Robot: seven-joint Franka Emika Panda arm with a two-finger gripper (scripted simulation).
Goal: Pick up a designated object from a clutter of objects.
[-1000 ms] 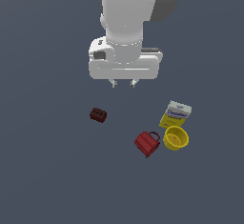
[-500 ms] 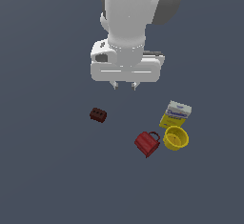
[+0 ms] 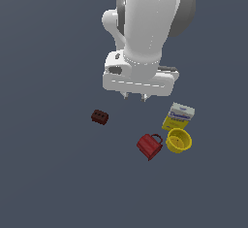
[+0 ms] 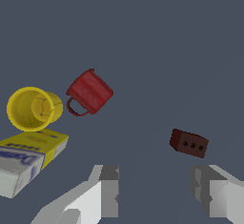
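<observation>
The small plain yellow cup (image 3: 178,140) stands upright and open on the grey floor, to the exterior view's right of the red handled mug (image 3: 149,146) and just in front of the yellow box with a white-blue label (image 3: 178,117). The dark red brick with three holes lies apart, toward the exterior view's left. My gripper (image 3: 135,97) hangs open and empty well above the floor, between the brick and the box. The wrist view shows the cup (image 4: 33,108), the mug (image 4: 88,93), the box (image 4: 29,158), the brick (image 4: 189,143) and my gripper (image 4: 159,189).
The floor (image 3: 53,173) is a plain dark grey surface with no edges or walls in view. The arm's white body (image 3: 147,23) fills the upper middle of the exterior view.
The arm has shifted slightly toward the exterior view's right and a little lower. The four objects have not moved.
</observation>
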